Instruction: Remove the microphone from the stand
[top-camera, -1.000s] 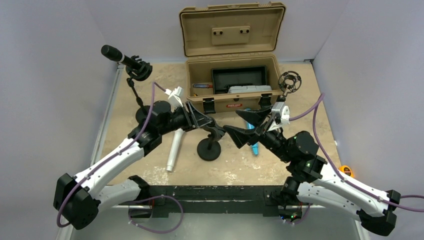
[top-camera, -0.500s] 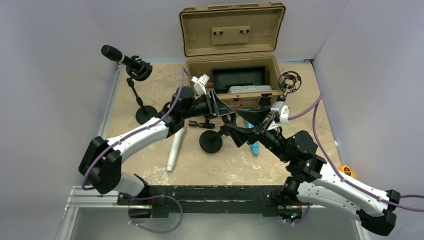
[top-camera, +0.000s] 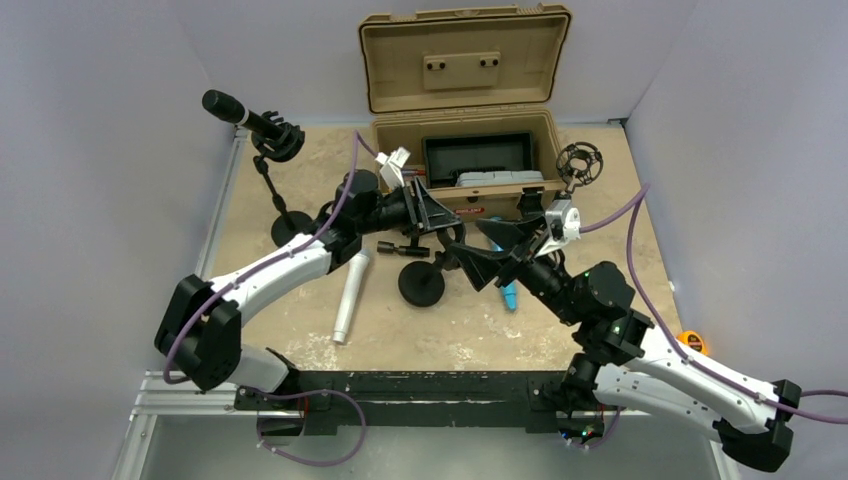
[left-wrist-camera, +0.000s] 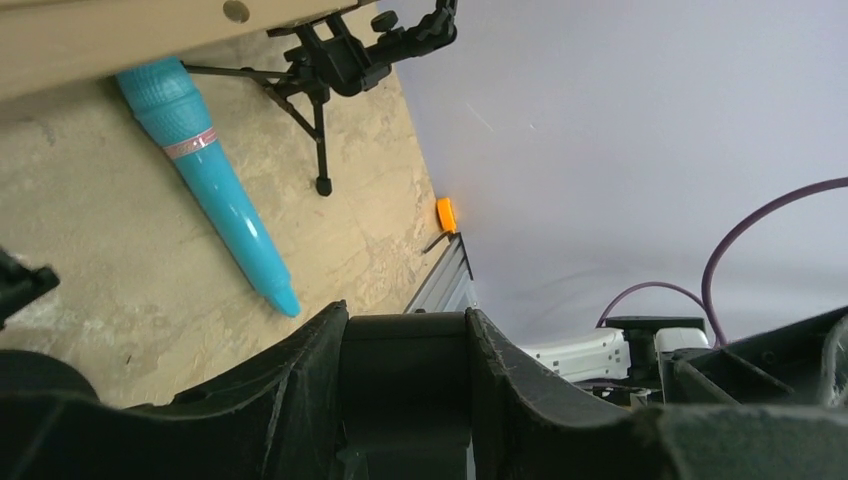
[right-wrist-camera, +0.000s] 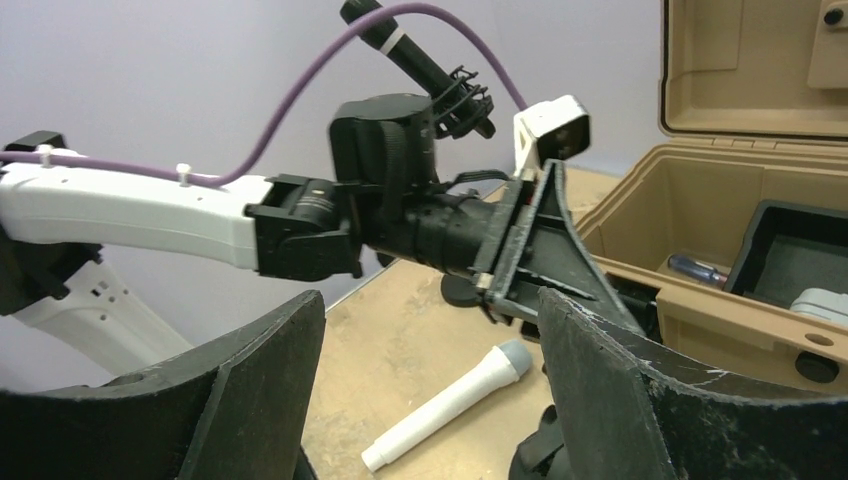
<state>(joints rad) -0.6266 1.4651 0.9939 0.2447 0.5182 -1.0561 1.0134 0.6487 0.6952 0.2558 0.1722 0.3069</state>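
While the left claw (top-camera: 450, 236) reaches in from 9 o'clock at the middle of the table (top-camera: 470, 335), its fingers are closed on the black upper part of the round-based stand (top-camera: 421, 285). In the left wrist view that dark part fills the gap and touches both fingers. The stand's disc base rests on the table below the claw. The right claw (top-camera: 487, 252) hangs just beside it at 3 o'clock, fingers spread wide with nothing between them, facing the left claw across the stand. The black microphone (top-camera: 238, 111) is well apart from both claws, at 10 o'clock on the table. It sits tilted in the shock mount of the tall stand (top-camera: 288, 228), head pointing toward the left wall. A white microphone (top-camera: 350, 295) lies flat at 9 o'clock of the disc base, partly under the left arm. A blue microphone (left-wrist-camera: 215, 190) lies flat at 3 o'clock, below the right claw. At 12 o'clock a tan case (top-camera: 465, 60) stands with its lid up, and an empty shock mount (top-camera: 580, 163) on thin legs stands at 2 o'clock.
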